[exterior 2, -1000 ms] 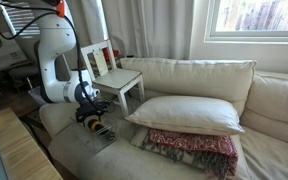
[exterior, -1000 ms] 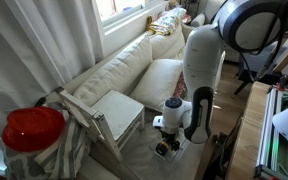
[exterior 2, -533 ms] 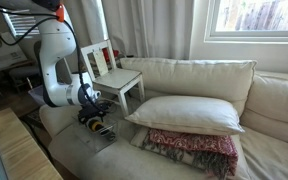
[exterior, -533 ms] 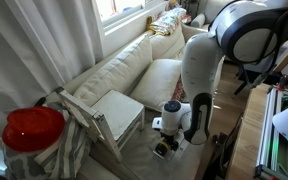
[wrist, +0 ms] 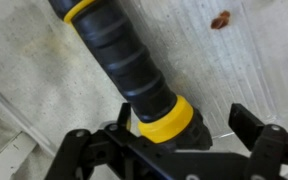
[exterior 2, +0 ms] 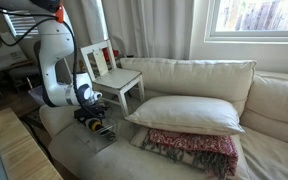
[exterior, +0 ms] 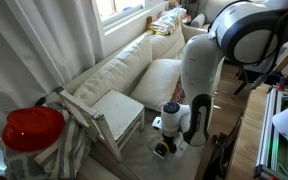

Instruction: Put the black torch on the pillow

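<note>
Straddling the black torch (wrist: pixel 124 65) w/ jaws wide, not yet clamped, the gripper (wrist: pixel 164 140) sat low. Torch lay down at the sofa seat (exterior 2: pixel 134 160), well apart from the pillow (exterior 2: pixel 184 110). Risk: pinching near the yellow-ringed end, the round body could've rolled or slipped out.

Glossy white rounded arm (exterior 2: pixel 56 55) (orange cap (exterior 2: pixel 59 8) up top), black fingers (wrist: pixel 269 140).
</note>
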### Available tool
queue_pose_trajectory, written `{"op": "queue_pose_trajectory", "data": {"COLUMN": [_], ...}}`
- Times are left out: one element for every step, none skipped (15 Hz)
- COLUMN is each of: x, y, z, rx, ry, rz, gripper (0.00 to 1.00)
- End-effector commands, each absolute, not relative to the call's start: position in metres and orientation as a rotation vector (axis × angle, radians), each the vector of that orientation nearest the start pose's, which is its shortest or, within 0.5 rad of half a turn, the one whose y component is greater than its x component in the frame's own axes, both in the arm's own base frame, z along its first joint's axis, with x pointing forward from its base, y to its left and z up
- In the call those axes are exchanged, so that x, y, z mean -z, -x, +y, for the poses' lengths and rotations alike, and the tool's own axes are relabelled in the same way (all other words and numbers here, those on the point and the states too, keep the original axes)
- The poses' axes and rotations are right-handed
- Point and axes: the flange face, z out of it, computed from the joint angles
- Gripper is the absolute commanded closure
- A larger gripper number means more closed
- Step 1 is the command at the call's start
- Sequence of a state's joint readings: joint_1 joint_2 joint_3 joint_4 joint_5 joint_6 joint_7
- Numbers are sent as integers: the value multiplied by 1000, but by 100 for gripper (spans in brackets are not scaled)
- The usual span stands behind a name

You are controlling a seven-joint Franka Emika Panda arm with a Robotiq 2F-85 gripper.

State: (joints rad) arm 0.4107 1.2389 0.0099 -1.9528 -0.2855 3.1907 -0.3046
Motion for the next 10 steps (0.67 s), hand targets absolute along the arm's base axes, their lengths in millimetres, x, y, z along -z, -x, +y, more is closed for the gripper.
{"op": "queue_pose_trajectory", "data": {"x": [135, 131, 128, 125, 123, 123, 123, 126, 129, 131], "y": [-410, -410, -410, -412, -416, -419, -423, -425, -427, -428], "z": [214, 212, 207, 204, 199, 195, 192, 190, 186, 183], "rx": [-102, -106, -102, -86, -45, 7, 54, 84, 132, 161], "ry": [2847, 2888, 2917, 2947, 2973, 2999, 3020, 3035, 3058, 3079], "rz": [-1237, -1165, -1086, -1006, -925, -857, -788, -708, -641, -561], "gripper": [0, 0, 0, 0, 0, 0, 0, 0, 0, 0]}}
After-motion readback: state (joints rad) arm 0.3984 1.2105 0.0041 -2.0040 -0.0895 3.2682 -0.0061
